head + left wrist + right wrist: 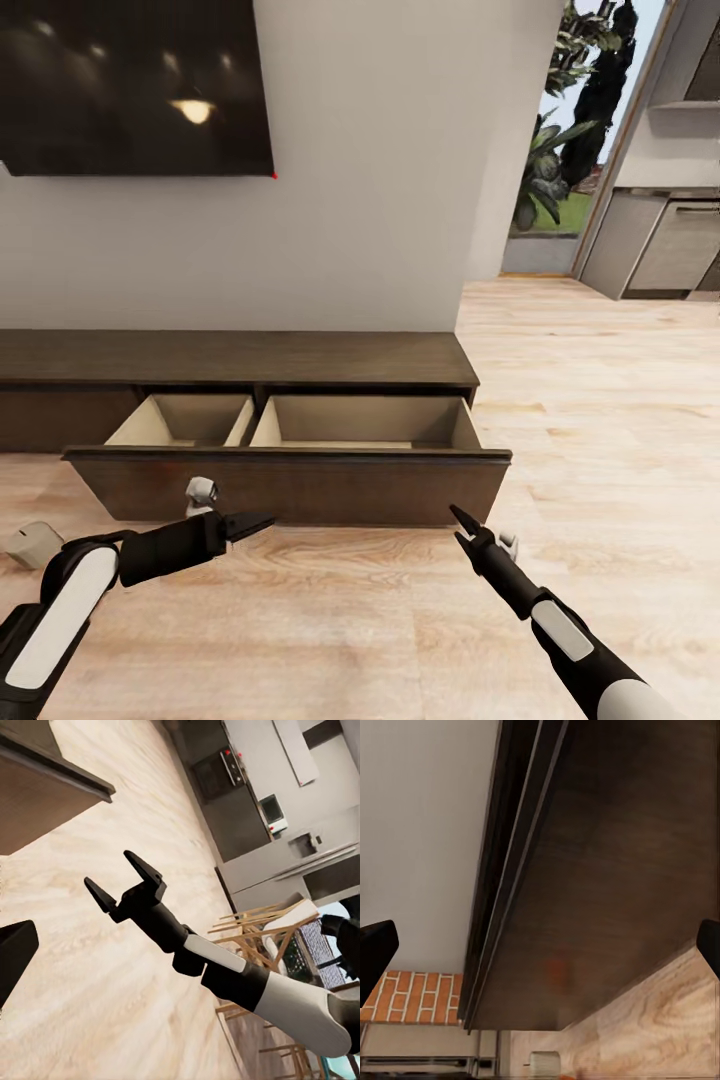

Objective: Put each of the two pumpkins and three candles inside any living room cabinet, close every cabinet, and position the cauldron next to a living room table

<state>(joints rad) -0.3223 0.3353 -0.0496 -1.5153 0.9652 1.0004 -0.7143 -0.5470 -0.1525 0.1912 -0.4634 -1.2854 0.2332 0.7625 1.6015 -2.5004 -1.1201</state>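
The long dark brown cabinet [300,358] stands against the white wall with its wide drawer [300,480] pulled out. The parts of the drawer's two pale beige compartments that show hold nothing. My left gripper [252,522] hovers low in front of the drawer front and looks open, holding nothing. My right gripper [458,515] [111,870] is open and empty near the drawer's right end. A pale beige squat candle [30,542] [544,1063] lies on the floor at the far left. The pumpkins, cauldron and table are out of view.
A dark TV screen [135,85] hangs on the wall above the cabinet. Light wood floor [380,620] spreads in front and to the right. Grey kitchen units [670,240] and a glass doorway with plants [560,150] lie at the back right. Wooden chairs [262,937] stand beyond my right arm.
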